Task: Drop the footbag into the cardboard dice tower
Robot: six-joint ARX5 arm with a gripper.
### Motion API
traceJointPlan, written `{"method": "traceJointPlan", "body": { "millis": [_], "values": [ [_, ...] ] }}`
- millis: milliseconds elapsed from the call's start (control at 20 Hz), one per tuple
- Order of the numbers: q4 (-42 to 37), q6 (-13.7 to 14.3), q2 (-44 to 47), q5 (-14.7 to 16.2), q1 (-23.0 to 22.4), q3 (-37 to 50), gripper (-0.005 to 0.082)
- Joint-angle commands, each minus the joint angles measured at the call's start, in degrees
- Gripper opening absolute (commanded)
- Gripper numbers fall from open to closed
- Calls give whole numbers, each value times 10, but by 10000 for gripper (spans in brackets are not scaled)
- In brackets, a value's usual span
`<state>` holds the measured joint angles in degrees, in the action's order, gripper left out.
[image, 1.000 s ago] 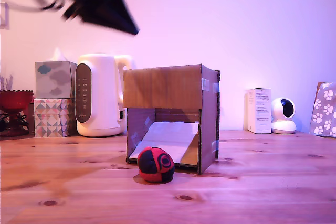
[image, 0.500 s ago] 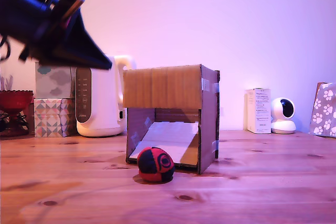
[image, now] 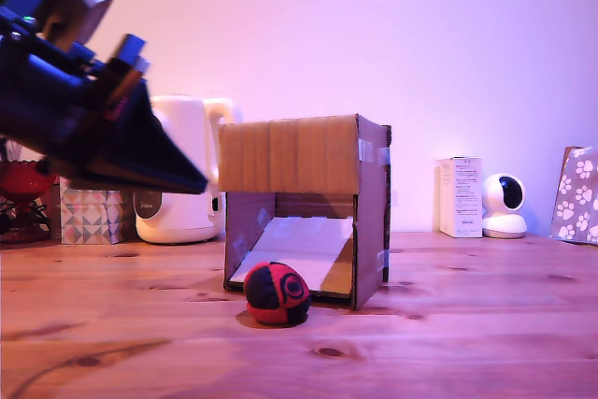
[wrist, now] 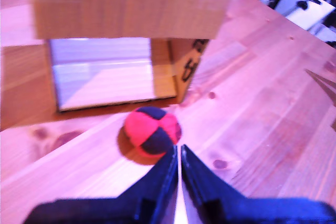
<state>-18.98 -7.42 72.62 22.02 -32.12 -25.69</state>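
Observation:
The footbag, a small ball of red and dark panels with a round emblem, lies on the wooden table just before the front opening of the cardboard dice tower. The wrist view has the footbag close beyond my fingertips, with the dice tower and its pale ramp behind it. My gripper hangs in the air at the exterior view's left, pointing down toward the ball, well short of it. In the wrist view the gripper has its two dark fingers almost touching, shut on nothing.
A white kettle and patterned tissue boxes stand behind my arm at the exterior view's left, with a red bowl further left. At the right back are a white box, a small white camera and a paw-print bag.
My arm has come down from the top left and forward, now covering the upper tissue box and part of the kettle. The footbag and tower have not moved.

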Motion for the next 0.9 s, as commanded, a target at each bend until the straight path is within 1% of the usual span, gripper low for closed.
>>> {"method": "traceJointPlan", "body": {
  "millis": [0,100,150,200,250,300,350,400,450,550,850],
  "values": [
    [-29,-3,35,0,-12,9,-24],
    [-70,-3,73,0,-26,9,-21],
    [-88,-3,90,0,-33,9,29],
    [-105,-3,106,0,-38,9,182],
    [-119,-3,119,-2,-42,9,426],
    [-131,-3,130,-11,-43,8,695],
    [-133,-3,139,-18,-46,6,787],
    [-133,1,145,-43,-47,4,743],
    [-137,1,151,-59,-47,3,745],
    [-152,1,168,-77,-47,-2,745],
    [-165,1,238,-82,-47,-51,745]
  ]
}}
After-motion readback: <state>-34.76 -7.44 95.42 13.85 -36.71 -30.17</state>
